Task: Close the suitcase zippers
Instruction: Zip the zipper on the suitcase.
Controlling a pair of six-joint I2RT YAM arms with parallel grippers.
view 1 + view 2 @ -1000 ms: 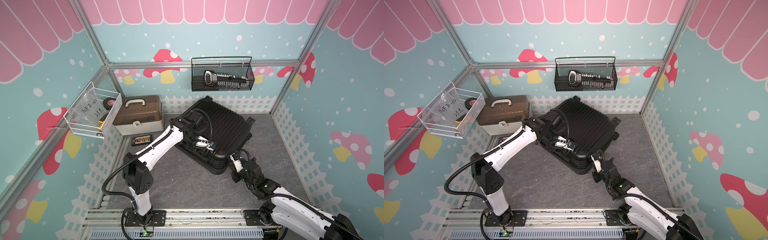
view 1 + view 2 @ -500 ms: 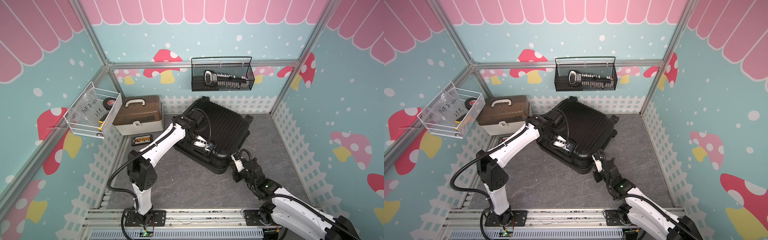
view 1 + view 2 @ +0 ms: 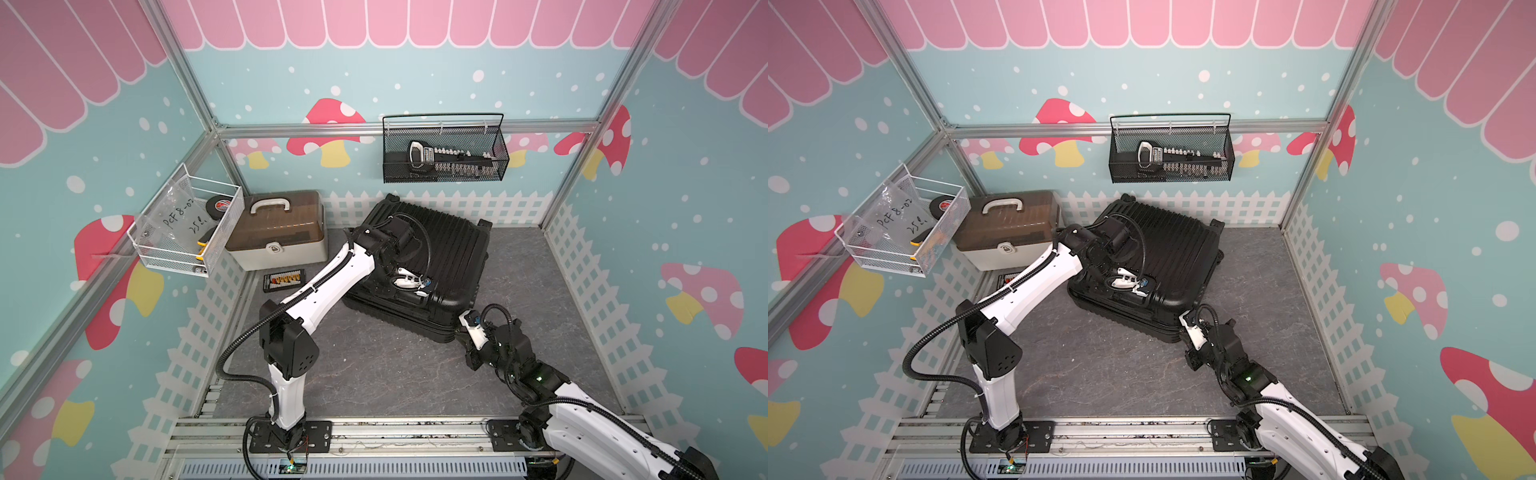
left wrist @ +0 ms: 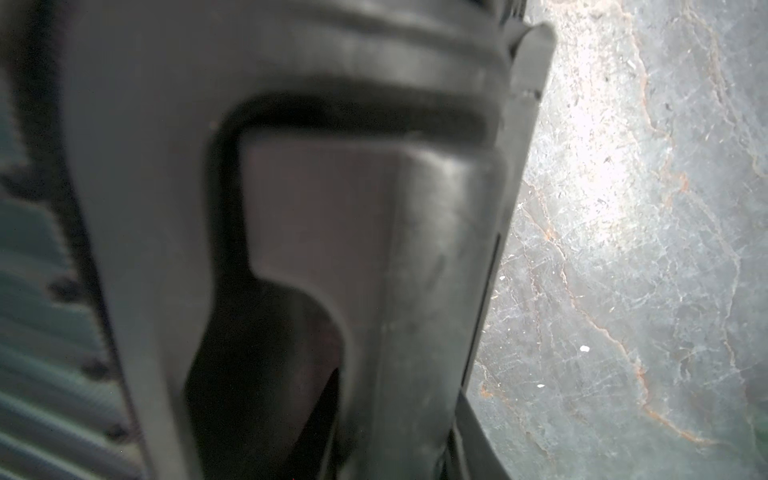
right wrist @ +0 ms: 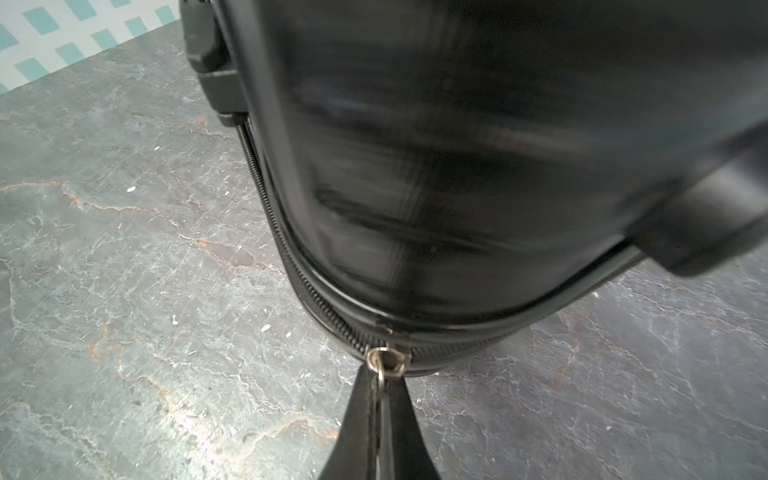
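Nearest, the right pincer (image 5: pixel 380 388) pinched the zipper pull (image 5: pixel 386 362) at the suitcase's (image 3: pixel 449 249) near corner. The suitcase lay flat on the grey marbled table (image 3: pixel 374 374). The left pincer (image 3: pixel 409 284) gripped its side handle. Behind stood a brown-lidded box (image 3: pixel 278 232) and a wall-hung wire basket (image 3: pixel 444 174).

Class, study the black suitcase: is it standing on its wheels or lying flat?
Lying flat. In both top views the suitcase shows one broad ribbed shell facing up, both shells together.
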